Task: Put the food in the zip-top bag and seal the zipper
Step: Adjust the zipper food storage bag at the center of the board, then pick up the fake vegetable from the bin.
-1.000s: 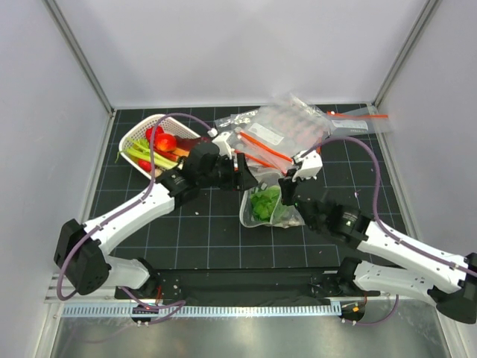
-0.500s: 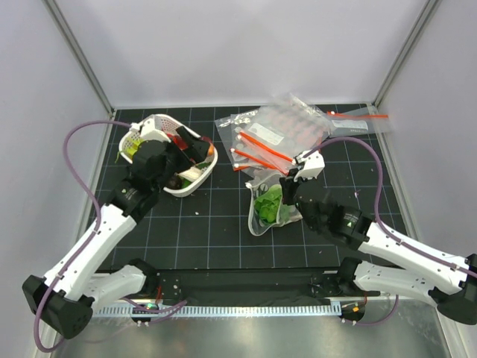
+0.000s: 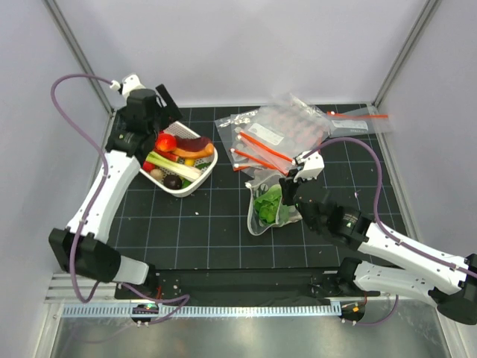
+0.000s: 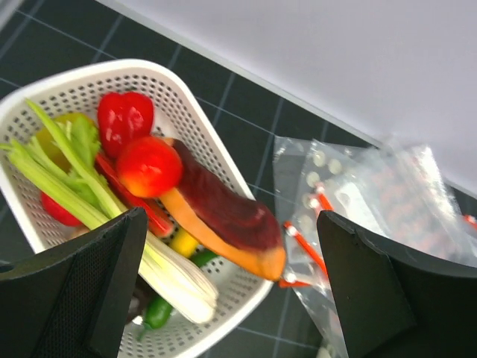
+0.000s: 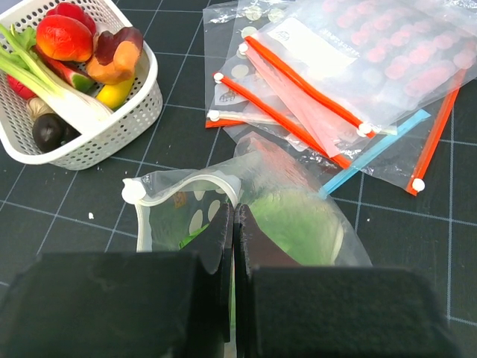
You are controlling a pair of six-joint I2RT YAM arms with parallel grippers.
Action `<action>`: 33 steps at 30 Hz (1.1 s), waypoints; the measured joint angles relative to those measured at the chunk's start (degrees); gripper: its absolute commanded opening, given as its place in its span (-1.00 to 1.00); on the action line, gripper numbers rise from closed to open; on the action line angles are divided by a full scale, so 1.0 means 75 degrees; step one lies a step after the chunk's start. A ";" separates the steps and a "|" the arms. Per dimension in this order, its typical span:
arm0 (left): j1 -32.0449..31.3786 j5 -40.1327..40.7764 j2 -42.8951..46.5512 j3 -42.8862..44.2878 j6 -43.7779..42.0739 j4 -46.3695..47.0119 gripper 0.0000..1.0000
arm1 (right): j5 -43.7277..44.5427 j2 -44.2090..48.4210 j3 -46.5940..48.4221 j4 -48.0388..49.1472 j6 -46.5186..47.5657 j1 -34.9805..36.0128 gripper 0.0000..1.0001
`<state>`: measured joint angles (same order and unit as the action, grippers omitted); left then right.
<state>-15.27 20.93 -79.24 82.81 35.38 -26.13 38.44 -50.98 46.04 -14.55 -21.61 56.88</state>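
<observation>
The polka-dot zip-top bag (image 3: 274,212) lies at mid-table, with the green lettuce head (image 3: 265,204) inside it. In the right wrist view the lettuce (image 5: 305,224) shows through the plastic. The pale zipper strip (image 5: 182,183) curves open, with a white slider (image 5: 133,190) at its left end. My right gripper (image 5: 236,210) is shut on the bag's mouth edge; it also shows in the top view (image 3: 286,186). My left gripper (image 3: 155,110) is open and empty, raised over the white basket (image 3: 195,179). I cannot tell where the small orange-red piece is.
The basket (image 4: 186,82) holds a tomato (image 4: 149,165), a red pepper (image 4: 124,115), green onions (image 4: 74,186) and an orange-and-maroon slice (image 4: 223,216). Plain clear bags with red-orange strips (image 3: 283,130) are piled behind the polka-dot bag. Enclosure walls stand at the back and on both sides.
My left arm has left the bag's mouth, swung over the basket and risen to the back left. The basket has stayed where it was. My right gripper still holds the bag.
</observation>
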 measured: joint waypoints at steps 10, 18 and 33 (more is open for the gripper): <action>0.0405 0.0154 -0.2442 0.1014 -0.1463 -0.0673 0.99 | -0.0029 0.0000 0.0000 0.0000 -0.0009 0.0000 -0.98; 0.0711 0.0038 -0.4089 0.1437 -0.2084 -0.0854 0.99 | -0.0093 0.0003 -0.0003 0.0000 -0.0003 0.0000 -0.98; 0.0997 -0.0134 -0.5447 0.2323 -0.1990 -0.1247 -0.02 | -0.0286 0.0003 -0.0003 -0.0003 -0.0006 0.0000 -0.98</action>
<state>-7.79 19.92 -120.09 100.22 20.45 -35.48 36.29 -50.96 46.02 -14.57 -21.65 56.88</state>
